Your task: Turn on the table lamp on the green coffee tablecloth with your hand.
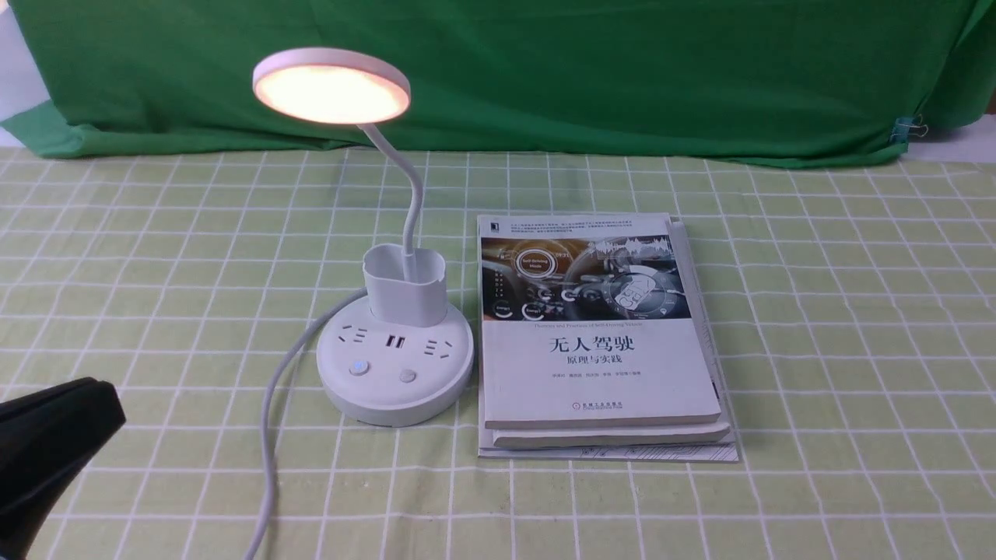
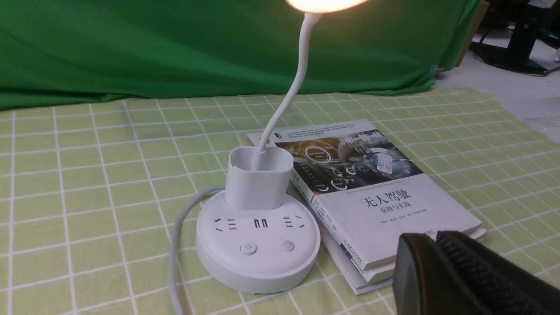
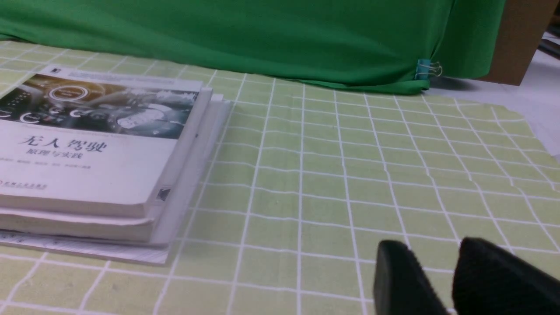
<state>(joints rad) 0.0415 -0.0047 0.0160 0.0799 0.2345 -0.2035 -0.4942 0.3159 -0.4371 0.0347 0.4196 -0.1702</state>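
Note:
The white table lamp (image 1: pixel 395 373) stands on the green coffee tablecloth (image 1: pixel 817 311), and its round head (image 1: pixel 331 84) glows warm. Two buttons (image 1: pixel 359 368) sit on the front of its base; the left one shows a faint blue light. The lamp (image 2: pixel 258 245) also fills the middle of the left wrist view. My left gripper (image 1: pixel 109 404), the black hand, is at the lower left, well short of the base and touching nothing. Its tips (image 2: pixel 431 236) are pressed together, shut. My right gripper (image 3: pixel 431 247) hovers over bare cloth right of the books, slightly open and empty.
A stack of books (image 1: pixel 599 365) lies right beside the lamp base. The lamp's white cord (image 1: pixel 272 404) runs from the base to the front edge. A dark green backdrop (image 1: pixel 545 70) with a binder clip (image 1: pixel 906 128) closes off the back.

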